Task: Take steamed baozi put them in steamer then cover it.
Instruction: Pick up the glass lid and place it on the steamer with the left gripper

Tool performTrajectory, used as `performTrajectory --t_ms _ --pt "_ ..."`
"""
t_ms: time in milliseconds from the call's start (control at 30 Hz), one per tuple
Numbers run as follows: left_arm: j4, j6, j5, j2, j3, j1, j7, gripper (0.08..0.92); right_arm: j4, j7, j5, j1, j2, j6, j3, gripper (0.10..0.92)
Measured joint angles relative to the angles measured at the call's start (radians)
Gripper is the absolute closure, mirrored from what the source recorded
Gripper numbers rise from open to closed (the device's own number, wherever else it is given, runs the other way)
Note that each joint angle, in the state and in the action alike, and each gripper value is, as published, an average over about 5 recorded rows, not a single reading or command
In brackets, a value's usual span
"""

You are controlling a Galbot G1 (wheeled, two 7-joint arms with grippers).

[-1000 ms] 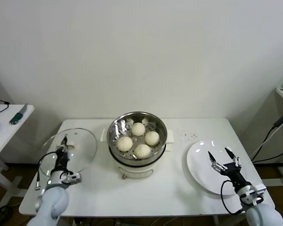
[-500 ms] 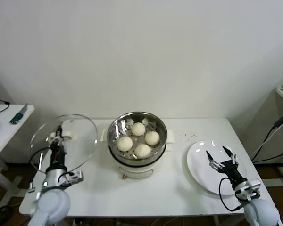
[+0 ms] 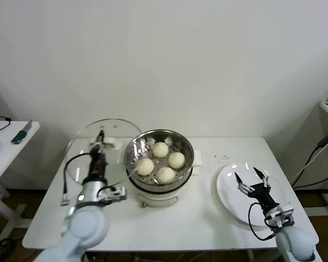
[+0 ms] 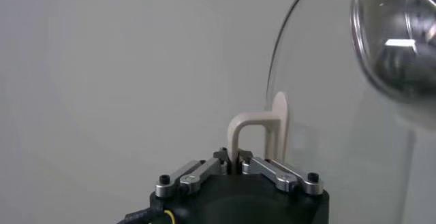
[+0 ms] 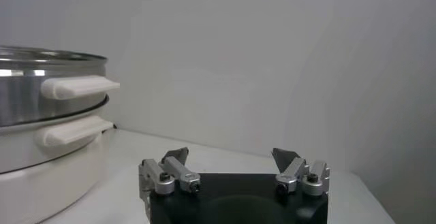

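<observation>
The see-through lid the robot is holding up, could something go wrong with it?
Maybe. The left gripper pinches only the thin cream handle of the round clear glass lid, held tilted, so it might slip. Its rim is close to the shiny steel steamer and could bump it or land crooked over the four white baozi.

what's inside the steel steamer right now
Four steamed baozi sit on the perforated bottom of the steamer, uncovered. The left gripper holds the cover beside it. The pot base interior below is hidden.
</observation>
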Motion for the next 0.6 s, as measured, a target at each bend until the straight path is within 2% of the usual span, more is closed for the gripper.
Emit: performTrajectory --t_ms 267,600 --pt "0.077 0.015 0.073 -0.111 0.132 -0.144 0.098 0.846 -0.011 0.002 -0.013 -0.006 0.013 0.005 0.017 0.203" --pt "0.228 0.015 0.149 -0.290 0.207 -0.210 0.137 0.846 -0.013 0.003 -0.025 -0.023 0.023 0.010 0.040 0.203"
